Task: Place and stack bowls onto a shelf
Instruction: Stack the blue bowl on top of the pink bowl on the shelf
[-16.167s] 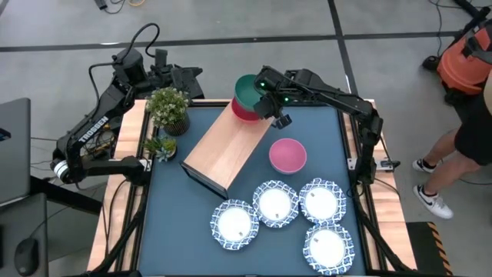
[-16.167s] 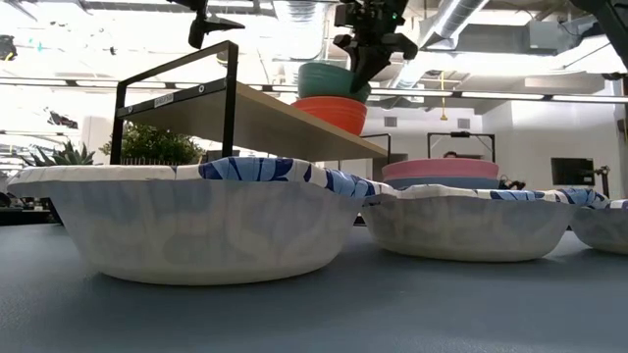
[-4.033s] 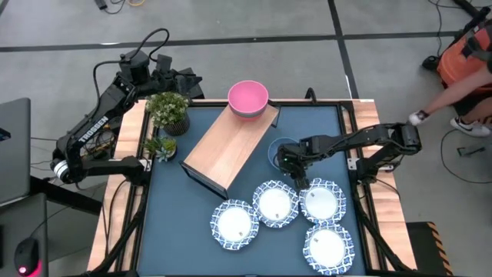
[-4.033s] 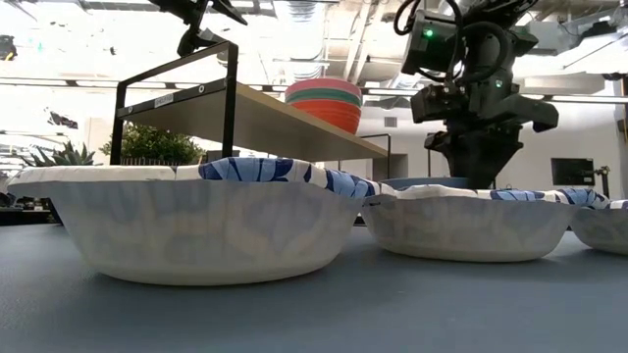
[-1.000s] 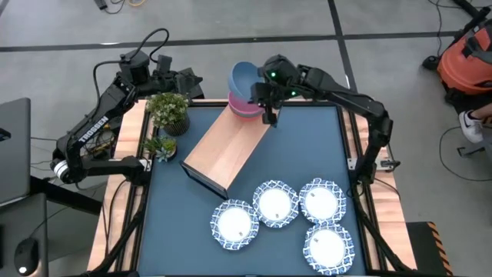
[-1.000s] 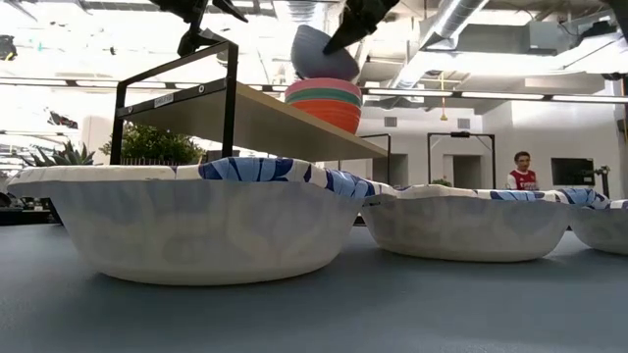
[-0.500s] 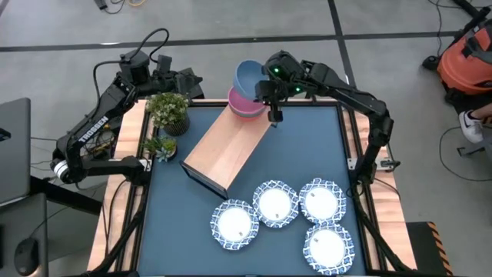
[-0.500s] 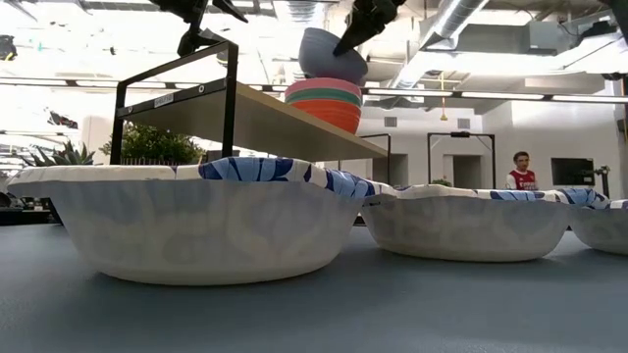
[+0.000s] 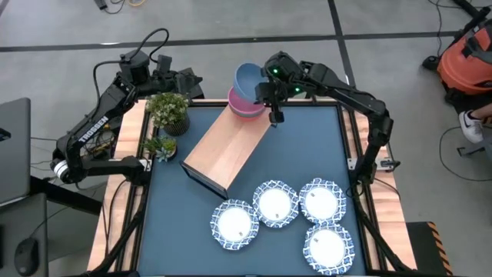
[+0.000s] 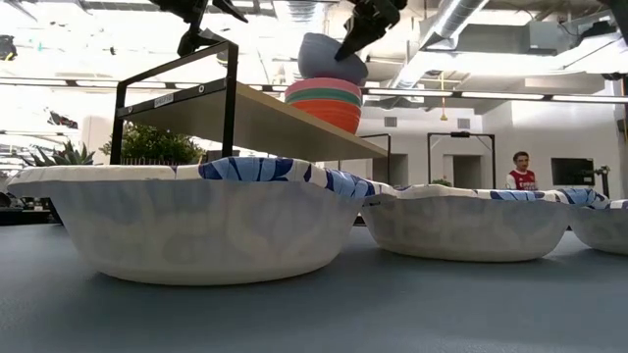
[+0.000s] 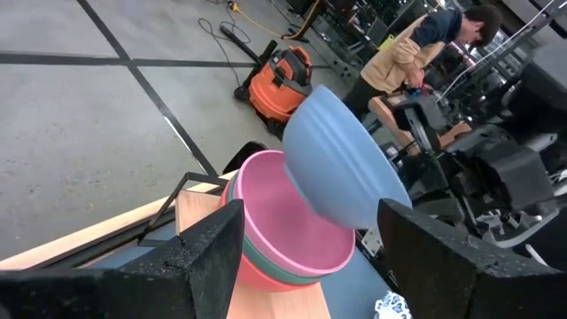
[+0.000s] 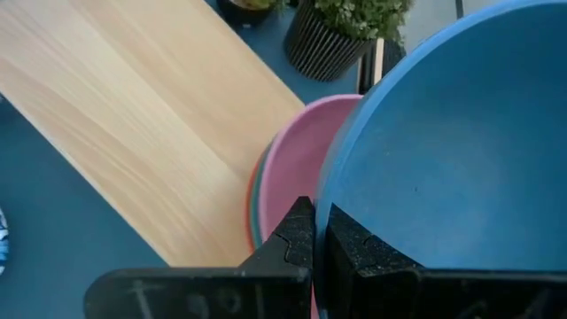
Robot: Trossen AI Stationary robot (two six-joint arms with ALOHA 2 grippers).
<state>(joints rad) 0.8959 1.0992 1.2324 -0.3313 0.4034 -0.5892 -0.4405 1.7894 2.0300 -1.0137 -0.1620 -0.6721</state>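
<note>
Shelf (image 9: pixel 225 151) runs diagonally across the table, from about 7 o'clock up to 1 o'clock. Four white patterned bowls (image 9: pixel 276 203) sit on the tabletop toward 5 o'clock, well apart from it. Pink bowl (image 9: pixel 244 107) tops the stack at the shelf's 1 o'clock end. My right gripper (image 12: pixel 316 232) pinches the rim of the light blue bowl (image 9: pixel 250 78), tilted, over that stack. My left gripper (image 11: pixel 310 252) waits wide open near 11 o'clock.

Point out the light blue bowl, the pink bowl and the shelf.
light blue bowl (image 9: pixel 247 76), high view, inner hollow.
pink bowl (image 11: pixel 288 217), left wrist view, inside wall.
shelf (image 9: pixel 223 150), high view, bare wood top.
</note>
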